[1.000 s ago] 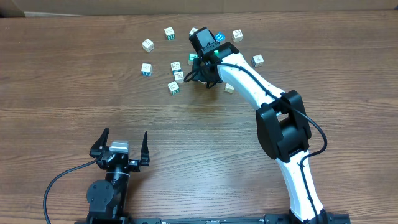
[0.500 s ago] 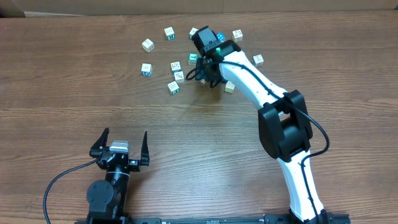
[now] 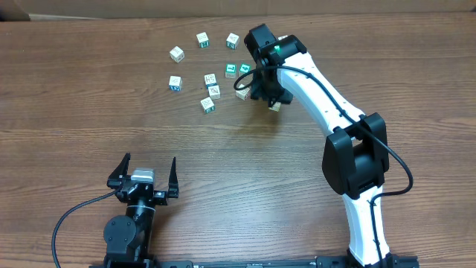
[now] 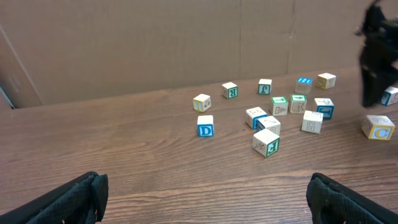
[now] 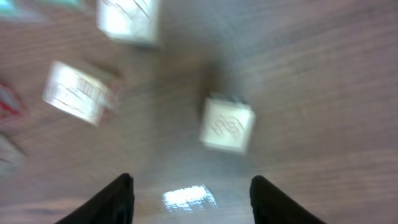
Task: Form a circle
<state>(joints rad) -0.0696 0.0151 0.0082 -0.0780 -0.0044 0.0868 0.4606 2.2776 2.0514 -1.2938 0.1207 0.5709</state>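
Several small whitish letter cubes with teal or blue faces lie scattered at the far middle of the table, among them one [image 3: 207, 104] at the front of the group and a pair [image 3: 230, 69] side by side. They form no circle. My right gripper [image 3: 267, 94] hovers at the group's right side, open with nothing between its fingers [image 5: 118, 199]. Just beyond its tips lies a pale cube [image 5: 227, 124], also in the overhead view [image 3: 275, 106]. The right wrist view is blurred. My left gripper [image 3: 145, 175] rests open near the front edge, far from the cubes [image 4: 266, 145].
The white right arm [image 3: 327, 104] reaches diagonally over the table's right half and covers part of the group's right side. Brown cardboard [image 4: 155, 50] stands behind the table's far edge.
The right gripper has swung to the right, from the middle of the group to its right side. A cube near the middle is uncovered now. The left arm has not moved.
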